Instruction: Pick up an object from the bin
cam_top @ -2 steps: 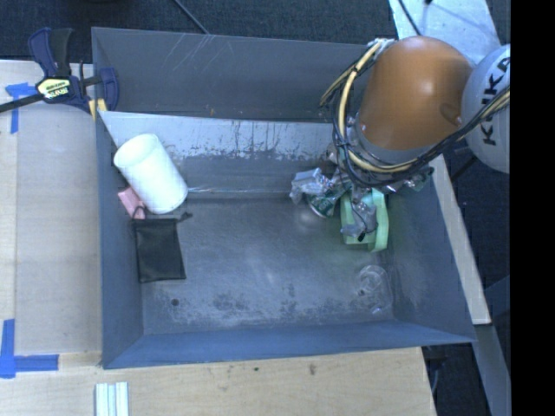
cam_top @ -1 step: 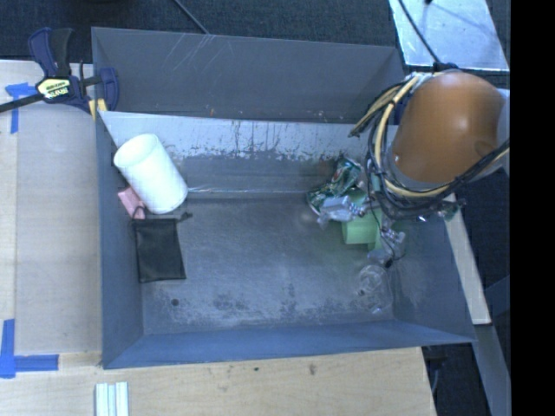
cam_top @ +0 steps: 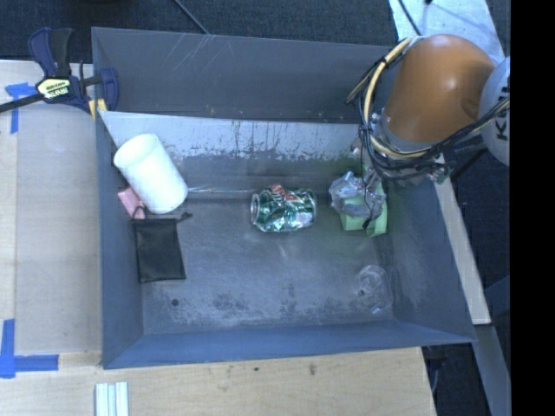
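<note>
One green block with crumpled foil beneath jaws; probably light, foil crushable; grip block's sides; jaws' opening: cannot tell.

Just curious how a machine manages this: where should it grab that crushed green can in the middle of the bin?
The crushed green can lies on its side, long axis left to right, with bare bin floor on its near and far sides. So probably from straight above, squeezing its middle across the short width.
</note>
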Tool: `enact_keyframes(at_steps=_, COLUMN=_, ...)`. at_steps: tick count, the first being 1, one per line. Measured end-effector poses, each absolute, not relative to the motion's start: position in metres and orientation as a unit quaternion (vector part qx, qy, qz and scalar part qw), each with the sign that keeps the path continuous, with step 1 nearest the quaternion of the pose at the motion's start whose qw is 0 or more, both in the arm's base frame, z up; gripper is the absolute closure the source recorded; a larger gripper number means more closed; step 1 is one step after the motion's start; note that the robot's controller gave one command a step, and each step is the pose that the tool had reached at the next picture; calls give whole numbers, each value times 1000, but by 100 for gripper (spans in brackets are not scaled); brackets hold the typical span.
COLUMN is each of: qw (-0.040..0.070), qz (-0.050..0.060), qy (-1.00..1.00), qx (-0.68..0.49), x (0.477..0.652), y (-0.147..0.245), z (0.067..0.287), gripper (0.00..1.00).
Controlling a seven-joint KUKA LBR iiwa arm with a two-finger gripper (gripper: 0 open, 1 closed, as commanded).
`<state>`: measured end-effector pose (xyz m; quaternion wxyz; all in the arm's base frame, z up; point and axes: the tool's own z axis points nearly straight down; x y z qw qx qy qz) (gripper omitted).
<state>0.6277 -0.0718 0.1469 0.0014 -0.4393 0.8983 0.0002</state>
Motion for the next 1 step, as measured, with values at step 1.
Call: enact_keyframes(at_steps=1, qw=1, qz=0, qy=898, qx=-439, x=628, y=-72, z=147, gripper=100)
